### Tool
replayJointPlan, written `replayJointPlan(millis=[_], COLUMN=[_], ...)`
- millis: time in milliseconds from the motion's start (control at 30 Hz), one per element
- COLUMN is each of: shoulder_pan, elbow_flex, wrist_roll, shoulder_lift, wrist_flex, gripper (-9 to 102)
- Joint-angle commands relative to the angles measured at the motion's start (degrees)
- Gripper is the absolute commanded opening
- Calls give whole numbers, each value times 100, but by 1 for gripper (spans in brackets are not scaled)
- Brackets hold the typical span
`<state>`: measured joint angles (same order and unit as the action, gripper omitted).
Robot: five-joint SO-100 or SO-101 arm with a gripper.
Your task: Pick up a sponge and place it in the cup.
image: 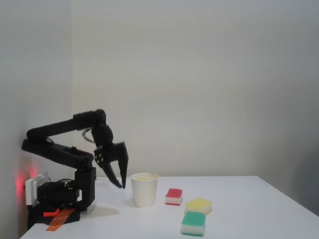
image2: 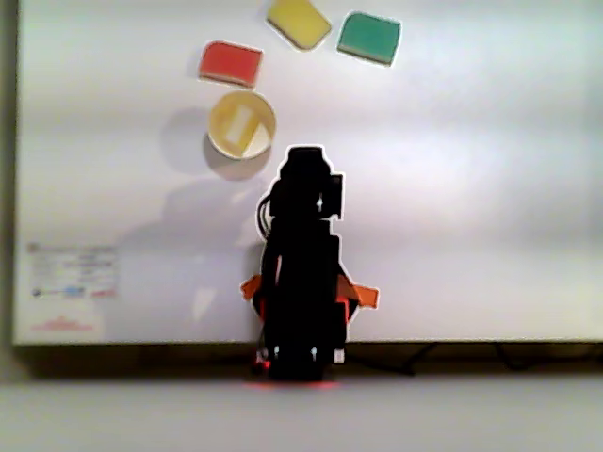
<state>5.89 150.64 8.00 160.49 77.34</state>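
Sponge (image2: 241, 127) sits already inside the cup (image: 144, 191), so you only pull the gripper (image: 117, 179) away; its jaws look a little open, holding nothing, just beside the rim.

Folded arm, gripper (image: 121, 183) pointing down (fingers seemingly slightly parted, empty).

In the fixed view we see the cup (image: 144, 189) at lower centre with the sponge (image: 144, 177) inside it. The gripper (image: 121, 183) hangs just left of it, and 3 sponges (image: 193, 223) lie to its right.
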Motion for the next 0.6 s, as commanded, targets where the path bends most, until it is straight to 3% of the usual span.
replayJointPlan(millis=[0,567], shoulder_pan=[88,202], elbow_flex=[422,2355], wrist_roll=[105,264], shoulder_lift=[299,2663], wrist_flex=[-237,-185], gripper=[0,0])
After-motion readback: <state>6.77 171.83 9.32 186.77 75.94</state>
